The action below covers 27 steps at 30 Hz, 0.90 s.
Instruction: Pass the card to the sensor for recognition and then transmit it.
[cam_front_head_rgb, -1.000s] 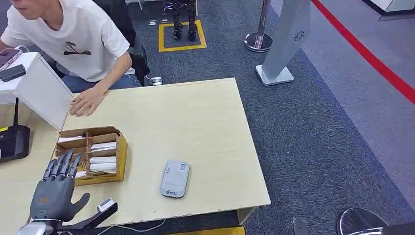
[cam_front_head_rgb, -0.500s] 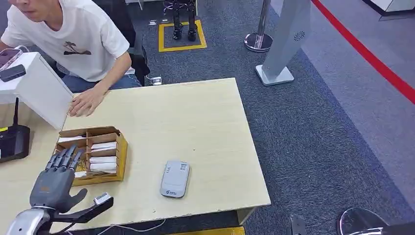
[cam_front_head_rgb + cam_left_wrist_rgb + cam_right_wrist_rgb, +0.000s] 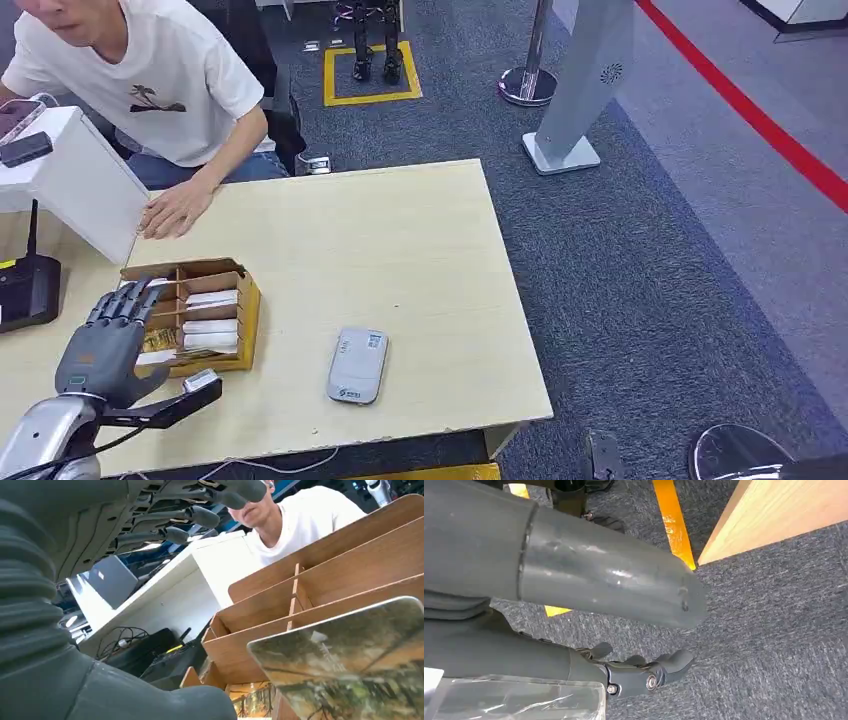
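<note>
Lower left of frame, your left robot hand [image 3: 100,345] hovered empty, fingers spread, over card box [image 3: 200,315]; clumsy descent risked snagging dividers.

Silver forearm [image 3: 40,432], dark grey left hand [image 3: 100,345], ribbed grey wrist cover [image 3: 30,605]

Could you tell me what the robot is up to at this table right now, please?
The robot's left hand hovers with fingers spread over the near end of the divided cardboard box of cards, holding nothing yet. The grey card sensor lies untouched on the wooden table to the box's right. The right hand hangs beside the table, over the carpet. A person sits opposite, one hand on the tabletop.
</note>
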Motion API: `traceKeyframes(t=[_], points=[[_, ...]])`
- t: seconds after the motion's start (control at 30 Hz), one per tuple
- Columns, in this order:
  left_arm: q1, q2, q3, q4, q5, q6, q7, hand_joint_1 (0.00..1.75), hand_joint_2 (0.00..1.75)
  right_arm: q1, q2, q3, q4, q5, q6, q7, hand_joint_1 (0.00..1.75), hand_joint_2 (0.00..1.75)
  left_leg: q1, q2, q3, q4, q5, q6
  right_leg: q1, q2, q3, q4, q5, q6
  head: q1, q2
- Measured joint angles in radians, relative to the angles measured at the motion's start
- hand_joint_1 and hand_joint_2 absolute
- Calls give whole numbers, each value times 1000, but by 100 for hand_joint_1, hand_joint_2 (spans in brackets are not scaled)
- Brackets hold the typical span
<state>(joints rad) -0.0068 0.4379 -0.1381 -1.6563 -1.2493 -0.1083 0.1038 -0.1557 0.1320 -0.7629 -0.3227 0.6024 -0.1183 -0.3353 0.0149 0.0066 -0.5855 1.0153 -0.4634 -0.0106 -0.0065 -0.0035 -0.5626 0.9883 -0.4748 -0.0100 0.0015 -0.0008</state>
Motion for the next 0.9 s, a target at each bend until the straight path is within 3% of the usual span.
traceKeyframes(t=[0.2,0.43,0.9], points=[[-29,0,-13,33,51,-7,-17,0,175,-6,0,7,0,3,0,4,0,0,0,0,0,0,0,0,0,0,0,0,0,0,0,0],[-53,0,-34,56,249,-74,-77,0,175,-17,0,24,1,-2,-1,9,0,0,0,0,0,0,0,0,0,0,0,0,0,0,0,0],[-56,0,-46,71,271,-81,-80,0,175,-18,0,29,2,-3,-1,10,0,0,0,0,0,0,0,0,0,0,0,0,0,0,0,0]])
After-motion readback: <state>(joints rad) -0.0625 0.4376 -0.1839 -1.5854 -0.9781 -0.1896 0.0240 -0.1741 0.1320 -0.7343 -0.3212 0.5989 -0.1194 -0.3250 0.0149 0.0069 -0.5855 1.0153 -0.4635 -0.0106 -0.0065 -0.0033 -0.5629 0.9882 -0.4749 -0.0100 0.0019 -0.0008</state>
